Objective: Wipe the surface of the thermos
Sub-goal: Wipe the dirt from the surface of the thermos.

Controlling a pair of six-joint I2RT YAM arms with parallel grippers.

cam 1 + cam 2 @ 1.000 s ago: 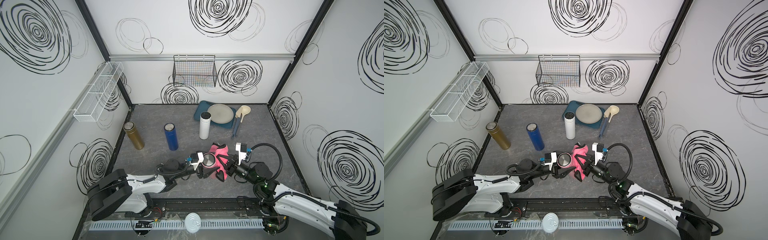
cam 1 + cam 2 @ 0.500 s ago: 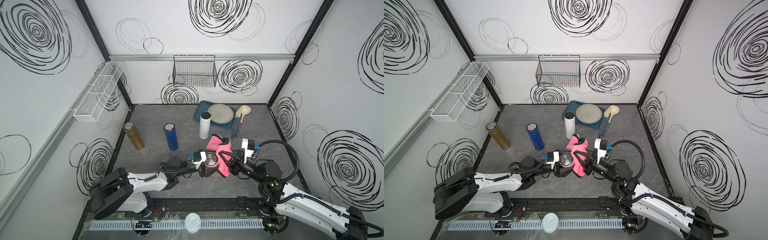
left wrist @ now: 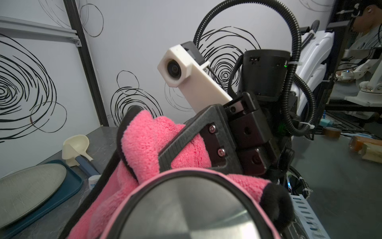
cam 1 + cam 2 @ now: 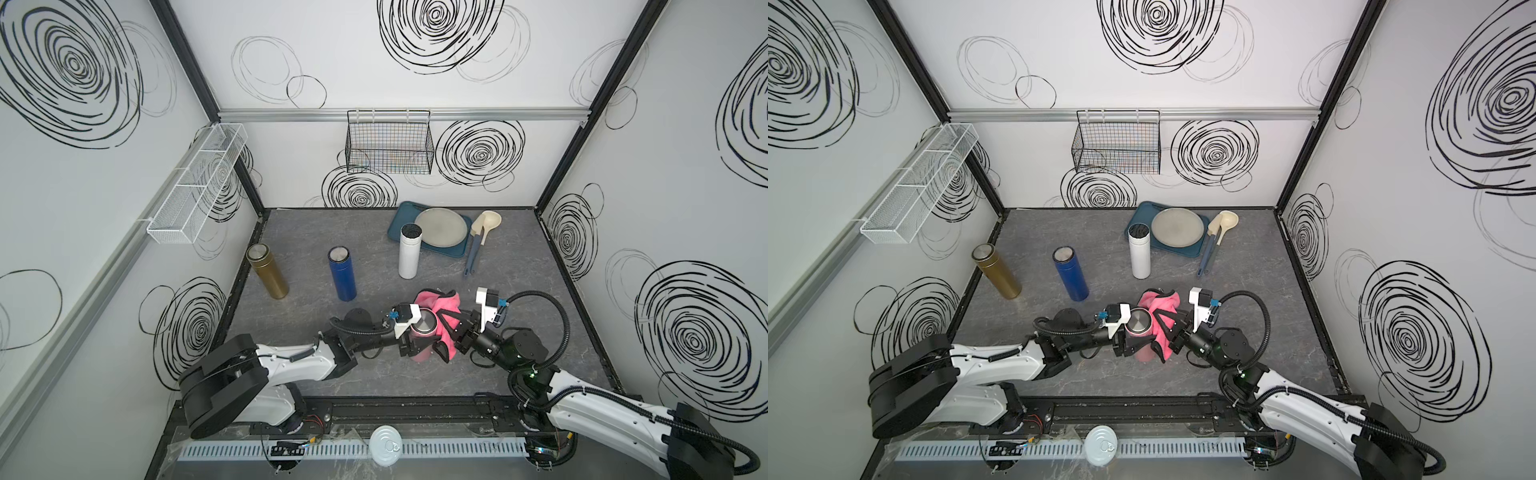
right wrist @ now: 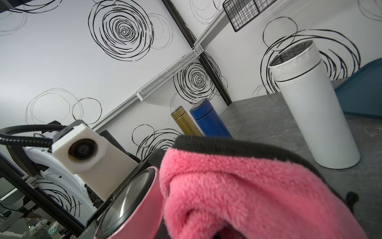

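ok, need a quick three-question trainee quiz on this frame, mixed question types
1. True or false: the left arm has its jaws shut on the pink thermos.
2. Which arm holds the pink cloth? A. left arm B. right arm C. neither
3. How many thermoses stand on the table apart from both arms?

Key
1. True.
2. B.
3. Three: the gold thermos, the blue thermos and the white thermos.
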